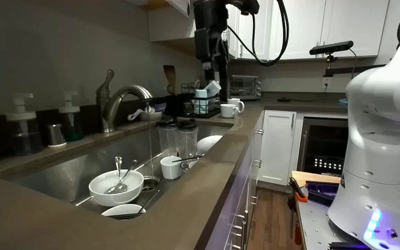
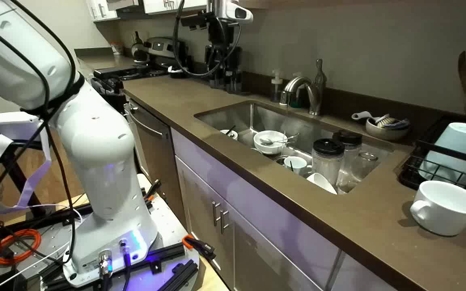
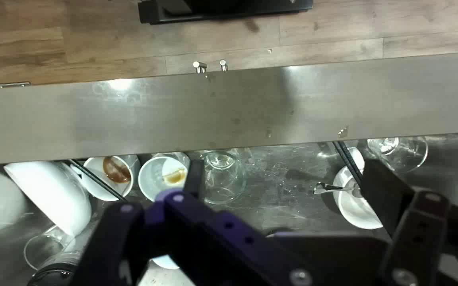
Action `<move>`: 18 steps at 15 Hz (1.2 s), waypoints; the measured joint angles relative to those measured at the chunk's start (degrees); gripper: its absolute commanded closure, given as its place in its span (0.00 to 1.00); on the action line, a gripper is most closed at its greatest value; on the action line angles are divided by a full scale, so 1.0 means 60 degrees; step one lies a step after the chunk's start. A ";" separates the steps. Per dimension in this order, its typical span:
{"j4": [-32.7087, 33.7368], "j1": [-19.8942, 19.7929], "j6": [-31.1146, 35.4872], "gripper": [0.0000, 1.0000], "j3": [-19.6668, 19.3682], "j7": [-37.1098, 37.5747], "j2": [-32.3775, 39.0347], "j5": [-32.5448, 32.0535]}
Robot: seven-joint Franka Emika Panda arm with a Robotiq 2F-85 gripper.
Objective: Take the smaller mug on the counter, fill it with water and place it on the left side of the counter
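Wrist view: my hand (image 3: 286, 176) gapes wide, empty above sink (image 3: 262, 200), presumably to grab a mug (image 1: 227, 111). Water (image 1: 150, 139) runs below, likely for filling.

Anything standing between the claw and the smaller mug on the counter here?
Nothing visible does. The open claw hangs above the steel sink; the front white mug, apparently the smaller, stands on the counter past the sink. In an exterior view the other white mug is partly behind it, the black dish rack beside it.
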 measured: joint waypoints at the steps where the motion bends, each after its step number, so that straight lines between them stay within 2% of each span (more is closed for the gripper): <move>1: 0.0000 0.0000 0.0000 0.00 0.0000 0.0000 0.0000 0.0000; 18: 0.0000 -0.0029 0.0008 0.00 -0.0155 0.0000 -0.0006 -0.0123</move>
